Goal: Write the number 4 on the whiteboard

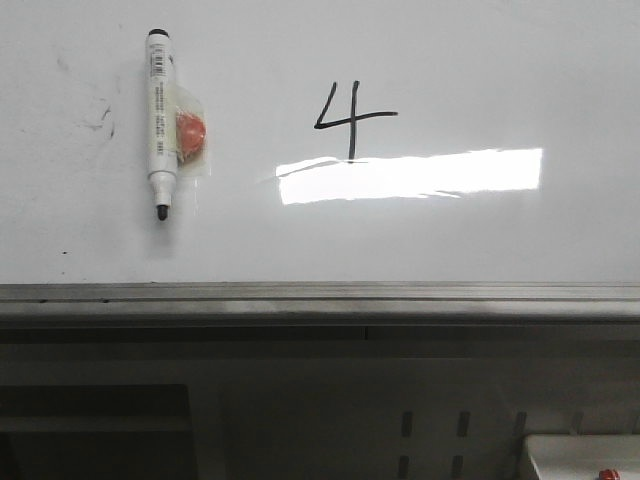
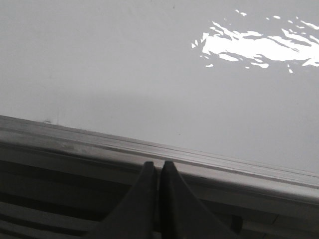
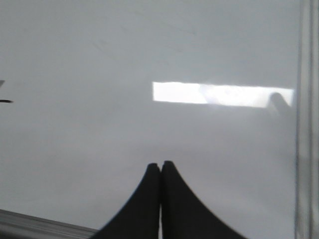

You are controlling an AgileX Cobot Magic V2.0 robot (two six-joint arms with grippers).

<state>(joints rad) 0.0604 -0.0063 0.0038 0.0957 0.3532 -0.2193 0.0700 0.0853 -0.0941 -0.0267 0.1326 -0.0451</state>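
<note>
The front view alone shows the written work: the number 4 [image 1: 350,118], drawn in thin black lines with an open top, sits on the whiteboard [image 1: 500,60] a little right of centre, its stem ending just at the far edge of a bright rectangular light reflection [image 1: 410,175]. Well to the left of it a white marker [image 1: 158,120] lies on the board, uncapped tip pointing toward the near edge, with an orange piece under clear tape [image 1: 189,133] fixed to its right side. Faint dark smudges [image 1: 100,118] mark the board left of the marker. The grey metal frame [image 1: 320,297] runs along the board's near edge. Neither arm appears in this view.

The left wrist view shows the left gripper [image 2: 159,167] with its dark fingers pressed together, holding nothing, poised over the frame edge, the board and a broken patch of glare beyond it.

The right wrist view shows the right gripper [image 3: 160,167], likewise clenched and empty, over bare board. Only a short black stroke end [image 3: 6,101] shows at that picture's margin; whether it belongs to the digit cannot be told.
</note>
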